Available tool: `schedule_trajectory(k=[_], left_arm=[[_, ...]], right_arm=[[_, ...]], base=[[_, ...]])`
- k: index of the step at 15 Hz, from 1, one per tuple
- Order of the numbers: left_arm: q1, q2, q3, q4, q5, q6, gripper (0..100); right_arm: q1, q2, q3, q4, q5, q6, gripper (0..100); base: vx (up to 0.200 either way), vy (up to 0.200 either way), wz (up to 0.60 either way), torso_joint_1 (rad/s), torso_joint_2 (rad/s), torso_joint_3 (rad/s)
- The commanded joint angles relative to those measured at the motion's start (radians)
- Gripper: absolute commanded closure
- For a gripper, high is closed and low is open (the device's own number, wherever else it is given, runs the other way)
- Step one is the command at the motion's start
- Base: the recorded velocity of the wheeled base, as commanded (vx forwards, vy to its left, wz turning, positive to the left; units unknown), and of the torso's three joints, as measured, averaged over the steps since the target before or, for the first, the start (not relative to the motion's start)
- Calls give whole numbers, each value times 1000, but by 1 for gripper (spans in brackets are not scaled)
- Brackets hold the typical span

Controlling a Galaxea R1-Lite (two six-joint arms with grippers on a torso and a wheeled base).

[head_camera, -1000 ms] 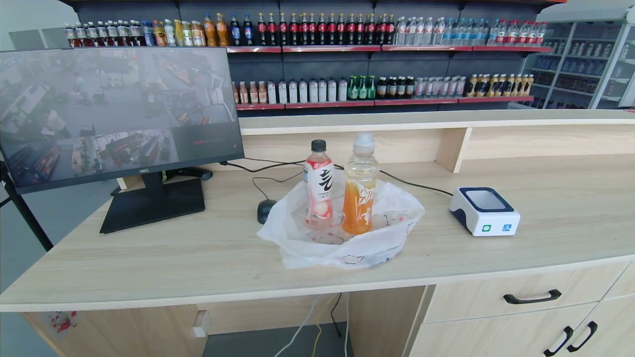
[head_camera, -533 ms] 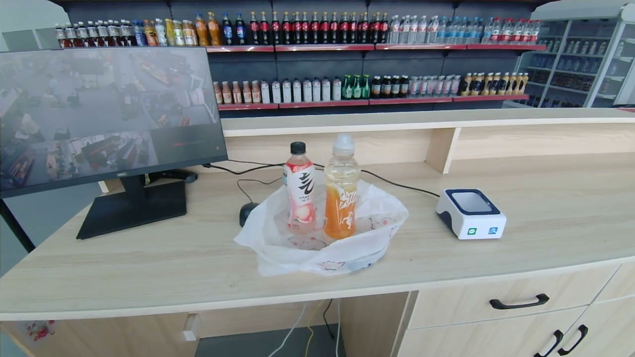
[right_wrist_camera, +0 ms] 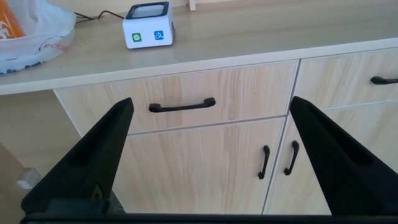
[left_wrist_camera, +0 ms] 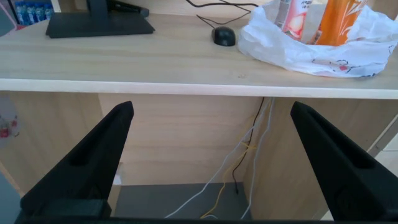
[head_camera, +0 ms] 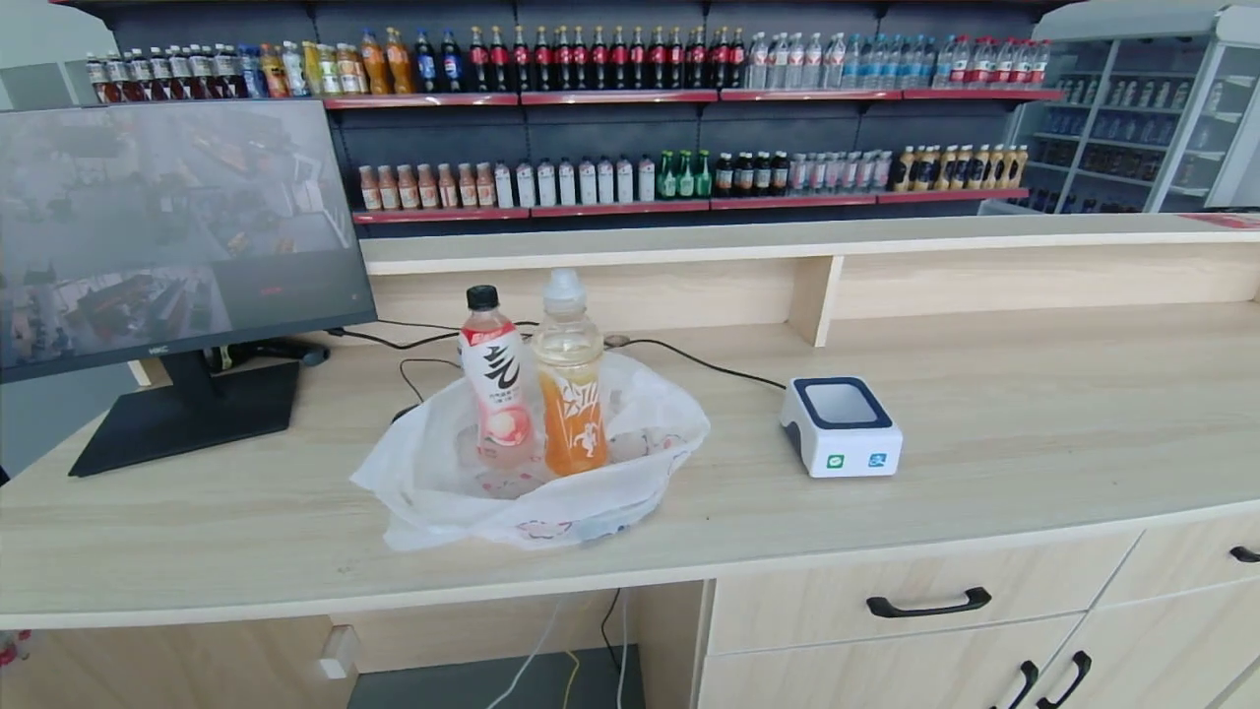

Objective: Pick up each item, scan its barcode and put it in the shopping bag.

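Since the pink bottle (head_camera: pixel 497 394) and the orange bottle (head_camera: pixel 571 409) stand upright in the bag (head_camera: pixel 433 487) on the counter (head_camera: pixel 984 433), left of the scanner (head_camera: pixel 842 433), bagging looks done, so the left gripper (left_wrist_camera: pixel 211 109) and right gripper (right_wrist_camera: pixel 211 106), both spread wide and empty below the counter's edge, likely have nothing left to grasp.

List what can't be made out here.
Barcodes of pink bottle and orange bottle: head view, too small or turned away.
Their bases: head view, hidden by the bag.
Their caps: left wrist view, cut off by the edge.
Mouse: head view, mostly behind the bag.
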Motion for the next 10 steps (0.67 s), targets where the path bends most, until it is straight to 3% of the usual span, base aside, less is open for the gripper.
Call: schedule_trajectory(k=[1, 10], left_arm=[[0, 0, 0, 0, 0, 0, 0], [0, 0, 0, 0, 0, 0, 0]], right_arm=[[0, 2, 0, 0, -1, 0, 0], [0, 2, 0, 0, 0, 3, 0]], base=[[0, -200, 0, -2, -2, -2], [0, -200, 0, 0, 2, 2]])
